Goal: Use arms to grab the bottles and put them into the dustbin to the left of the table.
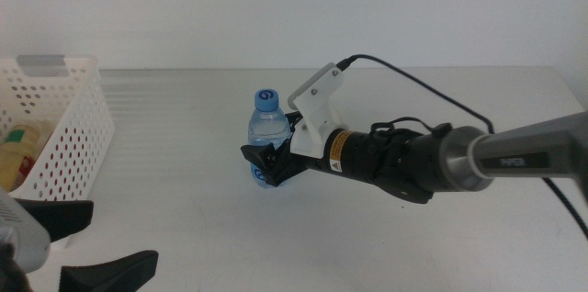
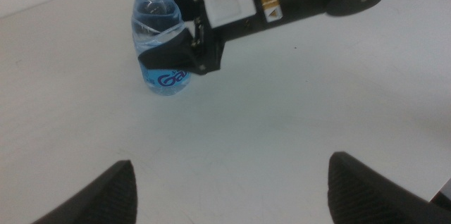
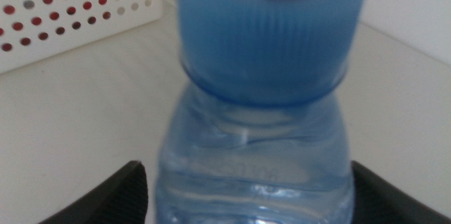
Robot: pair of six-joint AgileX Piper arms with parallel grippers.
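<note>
A small clear water bottle [image 1: 267,136] with a blue cap and blue label stands upright mid-table. My right gripper [image 1: 262,168] comes in from the right and stands open, one black jaw on each side of the bottle's lower body [image 3: 254,175]. The left wrist view shows the same bottle [image 2: 158,34] with those jaws around it. At the table's left edge is the white perforated dustbin [image 1: 78,136], holding a yellow-drink bottle [image 1: 20,150]. My left gripper [image 1: 92,246] waits open near the front left corner, holding nothing.
The right arm's dark forearm [image 1: 441,159] and its black cable [image 1: 413,81] stretch across the right half of the table. The dustbin wall [image 3: 63,13] shows behind the bottle in the right wrist view, with something red behind its holes.
</note>
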